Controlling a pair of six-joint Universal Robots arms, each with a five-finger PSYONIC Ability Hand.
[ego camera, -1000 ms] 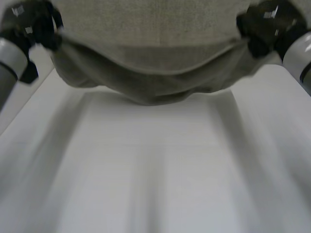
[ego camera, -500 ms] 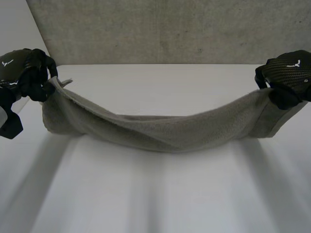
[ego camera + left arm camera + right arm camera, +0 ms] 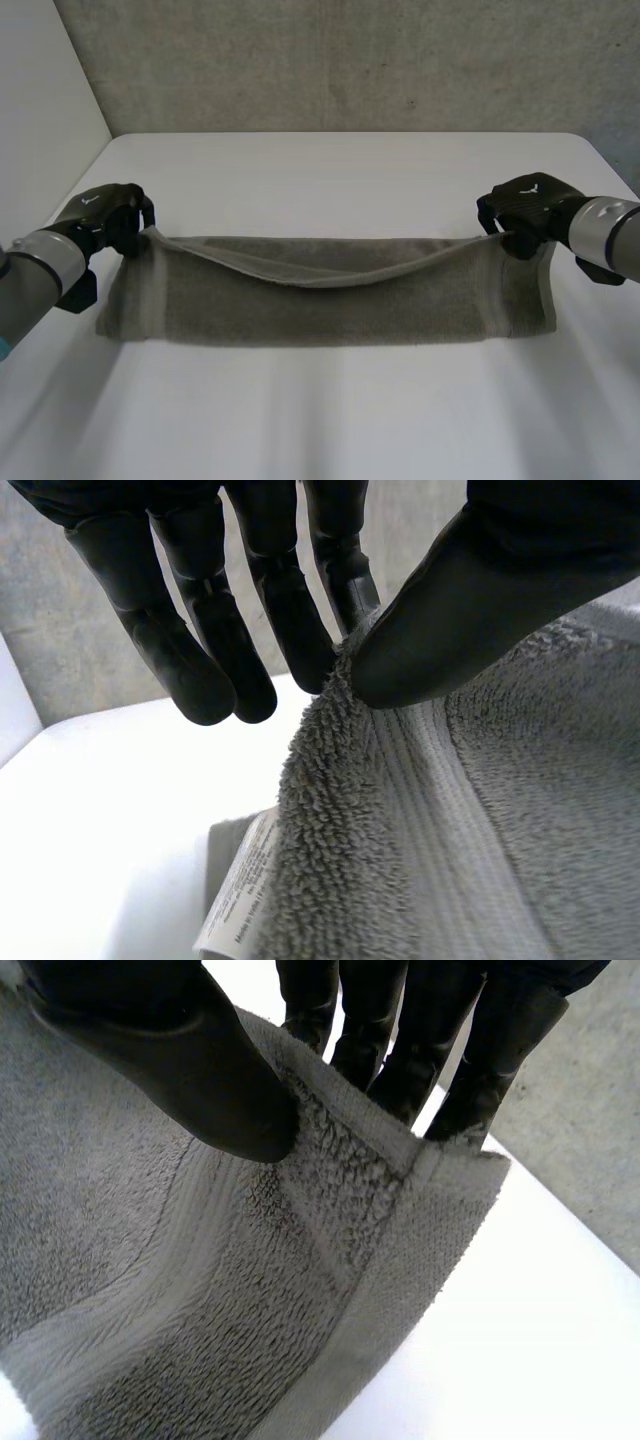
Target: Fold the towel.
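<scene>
One grey towel [image 3: 330, 295] on a white desk [image 3: 330, 170], left hand [image 3: 108, 212] pinching its left corner, right hand [image 3: 527, 205] pinching its right corner, lifted edge sagging between them.

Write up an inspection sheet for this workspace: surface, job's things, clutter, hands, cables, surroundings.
Surface: white table, with the towel lying across it.
Job's things: grey towel, doubled over lengthwise. Its top layer's far edge sags between the two hands. A white care label sits beneath the corner that the left hand holds.
Clutter: nothing seen.
Hands: left hand pinches the towel's far left corner between thumb and fingers. Right hand pinches the far right corner the same way.
Cables: nothing seen.
Surroundings: grey wall behind the table's far edge.
</scene>
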